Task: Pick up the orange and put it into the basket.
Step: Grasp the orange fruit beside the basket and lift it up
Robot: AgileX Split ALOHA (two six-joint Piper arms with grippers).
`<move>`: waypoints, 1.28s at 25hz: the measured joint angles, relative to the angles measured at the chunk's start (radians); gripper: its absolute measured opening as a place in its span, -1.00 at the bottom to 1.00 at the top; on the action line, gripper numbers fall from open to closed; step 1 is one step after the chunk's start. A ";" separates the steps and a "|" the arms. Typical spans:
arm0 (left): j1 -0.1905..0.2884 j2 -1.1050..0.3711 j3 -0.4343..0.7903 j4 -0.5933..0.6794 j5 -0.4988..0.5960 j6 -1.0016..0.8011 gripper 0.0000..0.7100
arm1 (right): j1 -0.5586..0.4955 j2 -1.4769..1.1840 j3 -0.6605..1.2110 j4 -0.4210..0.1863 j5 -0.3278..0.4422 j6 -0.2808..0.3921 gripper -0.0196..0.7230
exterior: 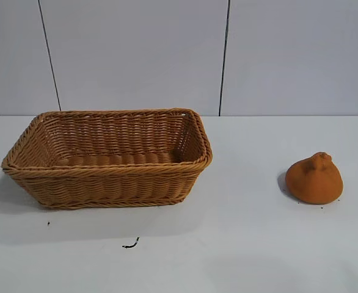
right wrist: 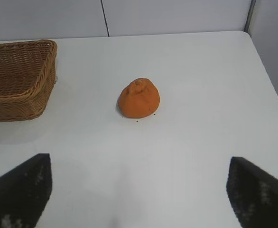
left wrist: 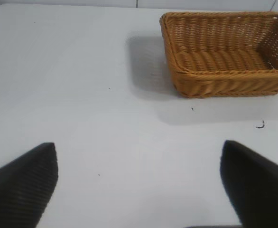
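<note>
Wide open and holding nothing, my right gripper (right wrist: 138, 190) faces the squat, knobbly dull-orange fruit (right wrist: 139, 99) on the white table (right wrist: 200, 76), well apart from the tan woven wicker basket (exterior: 109, 177). Reaching comes first: I must advance, straddle the orange, then close. My left gripper (left wrist: 139, 183) sits parked, open.

A dull-orange, squat rounded orange (exterior: 314, 179) with a knobbly bump on top sits upright on the white table, near its right edge. A large rectangular tan woven wicker basket (exterior: 109, 177) with flaring sides and a braided rim stands empty, well apart, toward the left edge.
</note>
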 joint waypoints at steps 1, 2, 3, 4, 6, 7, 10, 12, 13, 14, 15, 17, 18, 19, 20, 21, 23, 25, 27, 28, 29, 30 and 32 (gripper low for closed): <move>0.000 0.000 0.000 0.000 0.000 0.000 0.88 | 0.000 0.048 -0.019 0.000 0.000 0.002 0.92; 0.000 0.000 0.000 0.000 0.000 0.000 0.88 | 0.000 0.095 -0.037 0.000 0.000 0.004 0.92; 0.000 0.000 0.000 0.000 -0.001 0.000 0.88 | 0.000 0.155 -0.060 0.000 0.000 0.004 0.92; 0.000 0.000 0.000 0.000 -0.002 0.000 0.88 | 0.000 0.220 -0.085 0.000 0.000 0.004 0.92; 0.000 0.000 0.000 0.000 -0.002 0.000 0.88 | 0.000 0.344 -0.138 0.002 0.000 0.004 0.92; 0.000 0.000 0.000 0.000 -0.002 0.000 0.88 | 0.000 0.424 -0.175 0.006 0.000 0.004 0.92; 0.000 0.000 0.000 0.000 -0.002 0.000 0.88 | 0.000 0.622 -0.271 0.011 -0.004 0.004 0.92; 0.000 0.000 0.000 0.000 -0.002 0.000 0.88 | 0.000 0.748 -0.338 0.014 -0.005 0.004 0.92; 0.000 0.000 0.000 0.000 -0.002 0.000 0.88 | 0.000 0.817 -0.378 0.016 -0.005 0.004 0.92; 0.000 0.000 0.000 0.000 -0.002 0.000 0.88 | 0.000 0.875 -0.411 0.018 -0.006 0.004 0.92; 0.000 0.000 0.000 0.000 -0.002 0.000 0.88 | 0.000 0.947 -0.451 0.022 -0.008 0.004 0.92; 0.000 0.000 0.000 0.000 -0.002 0.000 0.88 | 0.000 1.079 -0.525 0.032 -0.010 -0.003 0.92; 0.000 0.000 0.000 0.000 -0.002 0.000 0.88 | 0.000 1.149 -0.573 0.041 -0.010 -0.008 0.92; 0.000 0.000 0.000 0.000 -0.002 0.000 0.88 | 0.000 1.204 -0.606 0.045 -0.010 -0.012 0.92; 0.000 0.000 0.000 0.000 -0.002 0.000 0.88 | 0.000 1.269 -0.639 0.050 -0.010 -0.020 0.92; 0.000 0.000 0.000 0.000 -0.002 0.000 0.88 | 0.000 1.269 -0.639 0.050 -0.010 -0.020 0.92; 0.000 0.000 0.000 0.000 -0.002 0.000 0.88 | 0.000 1.450 -0.748 0.056 -0.007 -0.020 0.92; 0.000 0.000 0.000 0.000 -0.002 0.000 0.88 | 0.000 1.556 -0.801 0.057 -0.001 -0.025 0.92; 0.000 0.000 0.000 0.000 -0.002 0.000 0.88 | 0.000 1.641 -0.840 0.058 0.011 -0.025 0.92; 0.000 0.000 0.000 0.000 -0.002 0.000 0.88 | 0.000 1.675 -0.853 0.060 0.012 -0.025 0.92; 0.000 0.000 0.000 0.000 -0.002 0.000 0.88 | 0.000 1.712 -0.863 0.060 0.011 -0.026 0.92; 0.000 0.000 0.000 0.000 -0.002 0.000 0.88 | 0.000 1.742 -0.868 0.060 0.009 -0.026 0.92; 0.000 0.000 0.000 0.000 -0.002 0.000 0.88 | 0.000 1.813 -0.870 0.060 -0.003 -0.027 0.92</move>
